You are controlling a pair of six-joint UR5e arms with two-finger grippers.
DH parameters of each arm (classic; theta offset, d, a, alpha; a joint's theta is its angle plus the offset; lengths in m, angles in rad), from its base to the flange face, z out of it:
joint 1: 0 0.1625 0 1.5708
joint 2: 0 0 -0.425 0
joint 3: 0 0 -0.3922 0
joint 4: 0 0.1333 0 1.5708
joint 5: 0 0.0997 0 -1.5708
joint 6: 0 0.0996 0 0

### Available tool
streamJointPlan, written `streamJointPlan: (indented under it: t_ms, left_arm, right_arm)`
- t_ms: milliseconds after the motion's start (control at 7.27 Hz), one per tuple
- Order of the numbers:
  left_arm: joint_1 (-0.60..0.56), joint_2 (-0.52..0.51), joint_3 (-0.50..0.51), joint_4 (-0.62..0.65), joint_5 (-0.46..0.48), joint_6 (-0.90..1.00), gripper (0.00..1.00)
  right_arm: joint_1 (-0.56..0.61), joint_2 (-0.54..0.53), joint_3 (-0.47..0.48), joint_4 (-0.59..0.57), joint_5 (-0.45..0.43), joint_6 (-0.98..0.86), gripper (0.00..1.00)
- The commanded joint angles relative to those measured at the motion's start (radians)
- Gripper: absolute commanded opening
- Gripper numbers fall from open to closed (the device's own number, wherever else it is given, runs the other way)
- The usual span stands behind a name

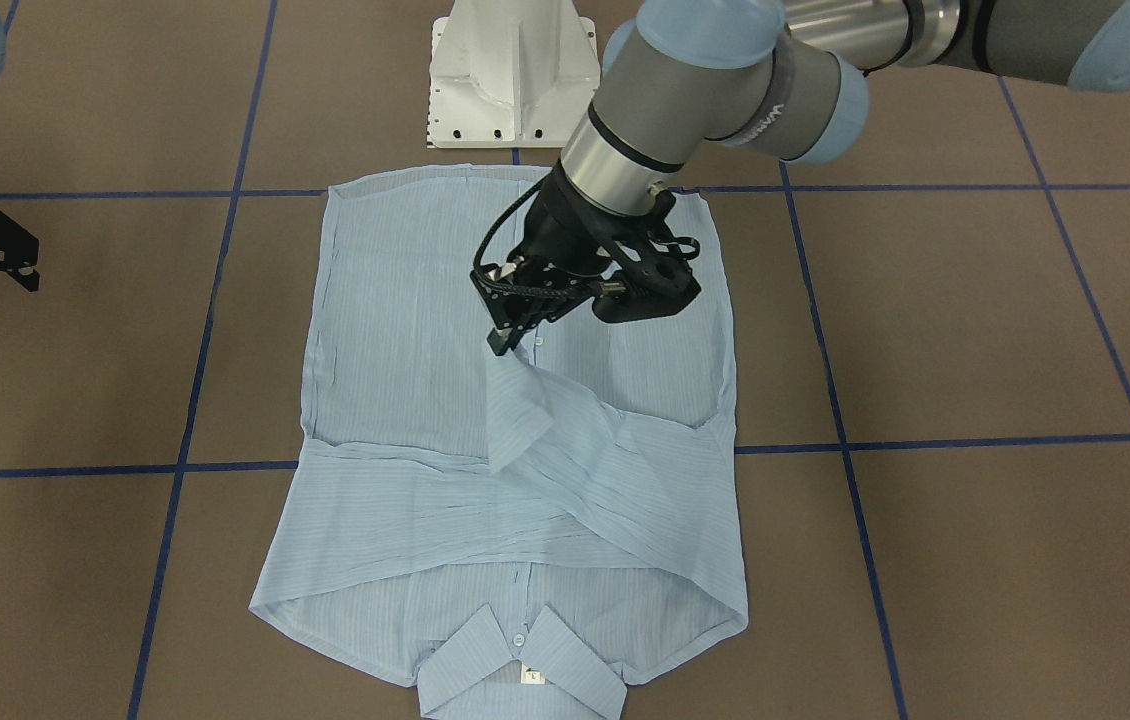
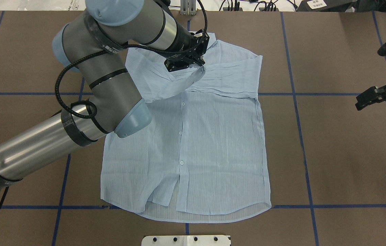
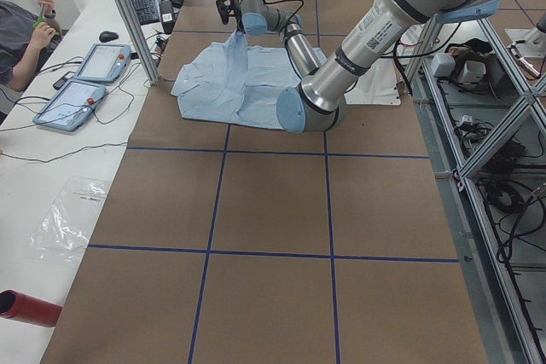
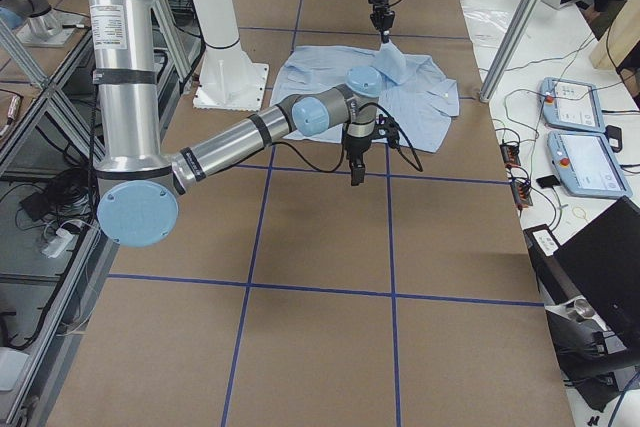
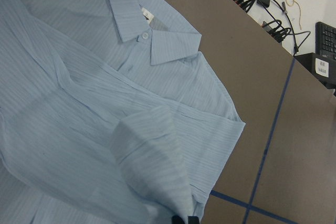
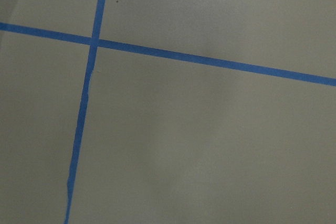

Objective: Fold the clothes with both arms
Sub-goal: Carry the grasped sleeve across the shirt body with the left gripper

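Blue shirt (image 2: pixel 213 143) flat on tabletop (image 2: pixel 343 153), front up, collar on the side away from the robot. The left gripper (image 1: pixel 501 342) has jaws pinched on a sleeve (image 1: pixel 525 410) cuff, raised over the chest. The right gripper (image 2: pixel 379 95) hangs over bare tabletop, well apart from the shirt; its jaws are open.

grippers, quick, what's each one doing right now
left gripper: closed on the sleeve of the shirt.
right gripper: away from the shirt, holding nothing; open.
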Motion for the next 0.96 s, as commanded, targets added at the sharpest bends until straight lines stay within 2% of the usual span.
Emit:
streamJointPlan:
  t_ms: [0,275,413,550,826]
  left_arm:
    - [0.039,-0.001,0.083,-0.089,0.050,-0.016,0.00]
    - [0.133,-0.067,0.323,-0.293,0.191,-0.047,0.00]
    - [0.240,-0.154,0.418,-0.300,0.278,-0.050,0.00]
    - [0.349,-0.202,0.492,-0.325,0.396,-0.014,0.99]
    - [0.359,-0.166,0.456,-0.356,0.404,0.097,1.00]
  right_arm:
    - [-0.001,0.001,-0.004,0.000,-0.001,0.003,1.00]
    - [-0.003,0.004,-0.008,0.000,-0.001,0.003,1.00]
    - [-0.003,0.009,-0.014,0.000,0.000,0.006,1.00]
    - [-0.004,0.013,-0.011,0.002,0.002,0.008,1.00]
    - [-0.004,0.018,-0.011,0.003,0.003,0.011,1.00]
